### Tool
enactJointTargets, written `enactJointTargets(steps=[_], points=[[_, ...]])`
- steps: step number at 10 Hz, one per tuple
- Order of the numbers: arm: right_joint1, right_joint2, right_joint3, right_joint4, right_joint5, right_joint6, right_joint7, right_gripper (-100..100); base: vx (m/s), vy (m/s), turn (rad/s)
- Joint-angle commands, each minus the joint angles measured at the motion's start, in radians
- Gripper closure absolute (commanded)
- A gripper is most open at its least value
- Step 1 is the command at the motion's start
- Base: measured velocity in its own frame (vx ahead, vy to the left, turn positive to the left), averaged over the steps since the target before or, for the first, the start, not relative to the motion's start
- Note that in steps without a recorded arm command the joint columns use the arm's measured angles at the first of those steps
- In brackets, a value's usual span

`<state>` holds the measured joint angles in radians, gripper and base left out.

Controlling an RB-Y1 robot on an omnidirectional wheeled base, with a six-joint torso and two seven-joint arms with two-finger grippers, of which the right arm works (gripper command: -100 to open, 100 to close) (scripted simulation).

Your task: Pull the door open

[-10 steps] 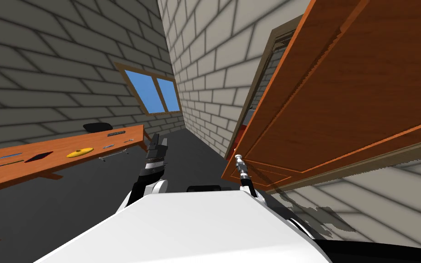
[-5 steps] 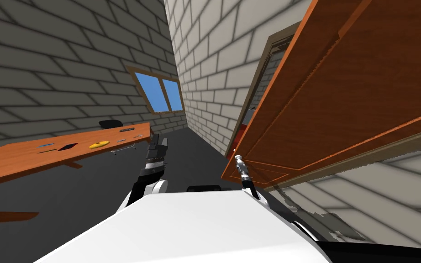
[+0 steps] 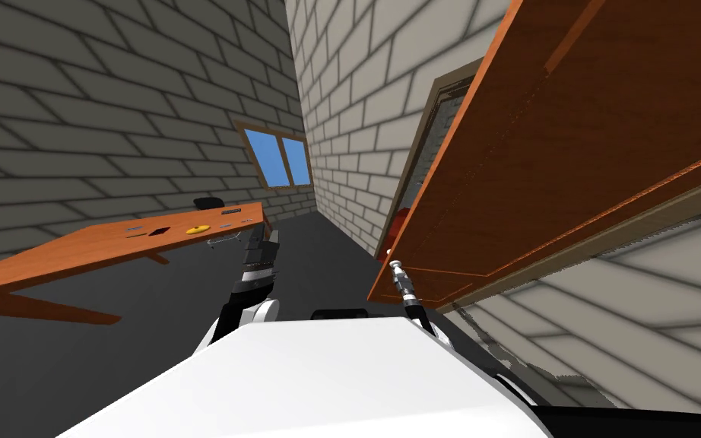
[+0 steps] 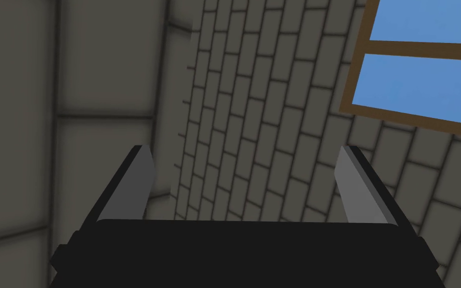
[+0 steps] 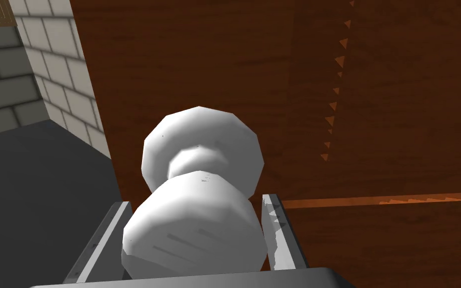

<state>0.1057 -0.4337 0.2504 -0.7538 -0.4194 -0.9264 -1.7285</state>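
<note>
The room has grey brick walls and a dark floor. The brown wooden door (image 3: pixel 569 152) stands partly swung out from its frame (image 3: pixel 423 144), with its free edge directly ahead of the right pincer (image 5: pixel 195 201). The white knob (image 5: pixel 199 165), a two-lobed part on the door face, sits between this pincer's fingers. Both blades press the sides of the near lobe, so the pincer is closed on the knob. The far lobe lies just beyond the fingertips, against the wood.

Through the gap between door and frame, beyond the right pincer, a red shape (image 3: pixel 397 226) shows; what it is cannot be told.

The left pincer (image 4: pixel 244 150) is raised well apart from the door, its fingers spread wide with nothing between them. Farther beyond it stands an orange table (image 3: pixel 75 247) carrying a yellow disc (image 3: pixel 198 229) and small dark items too small to identify. A dark chair (image 3: pixel 208 202) stands behind the table. A blue window (image 3: pixel 284 156) is set in the wall beyond.
</note>
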Motion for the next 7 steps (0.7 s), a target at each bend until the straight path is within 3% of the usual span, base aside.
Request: enactJointTargets(steps=[1,7], points=[[0.010,-0.012,0.012,0.001,0.006,-0.019,-0.015,100,-0.151,-0.016,0.101],[0.053,-0.067,0.065,0.007,0.035,-0.102,-0.082,100,-0.205,-0.059,0.117]])
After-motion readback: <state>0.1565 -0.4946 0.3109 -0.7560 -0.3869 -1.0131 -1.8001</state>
